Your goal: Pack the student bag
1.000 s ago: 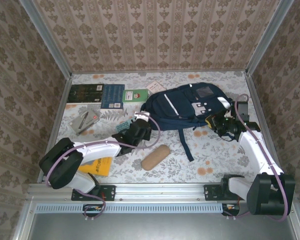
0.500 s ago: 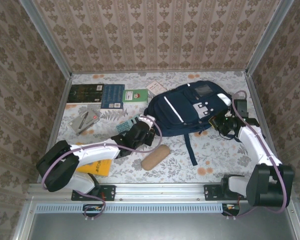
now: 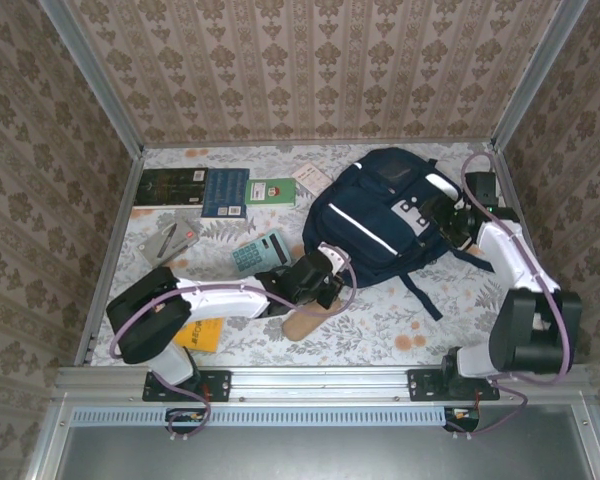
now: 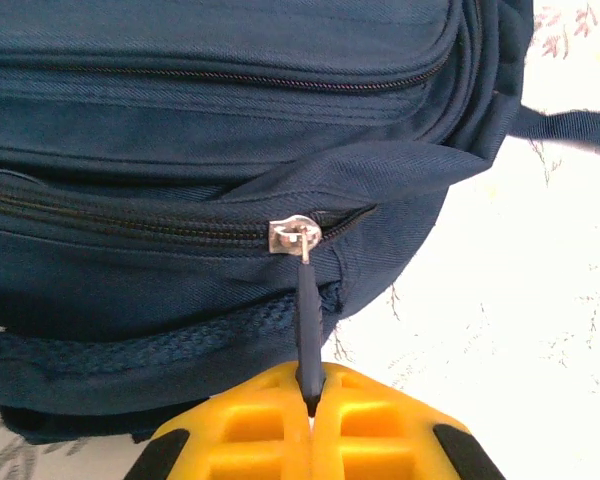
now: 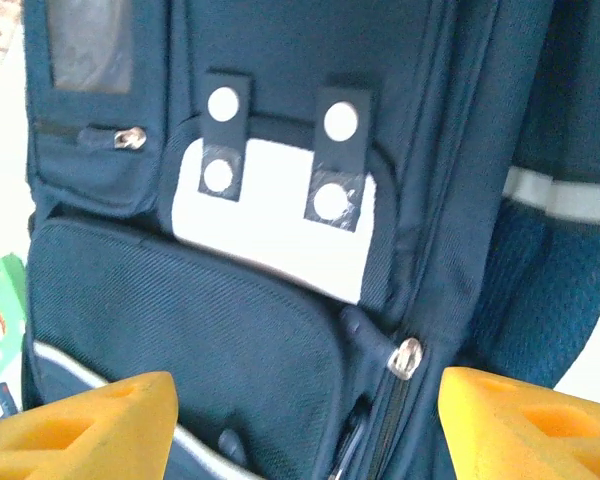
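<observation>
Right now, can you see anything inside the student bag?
No. The zips in view on the student bag look closed, so fabric hides its contents. The left gripper is shut on a zipper pull, and the teeth beside its slider are closed.

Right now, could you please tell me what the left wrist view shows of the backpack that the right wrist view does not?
Left wrist view: the left hand shut on a thin dark zipper pull attached to a silver metal slider, beside floral tabletop. Right wrist view: the right hand open, facing a white front patch with two dark snap tabs, a clear window pocket and a white reflective stripe. Both: the large navy-blue fabric backpack and yellow fingers.
</observation>
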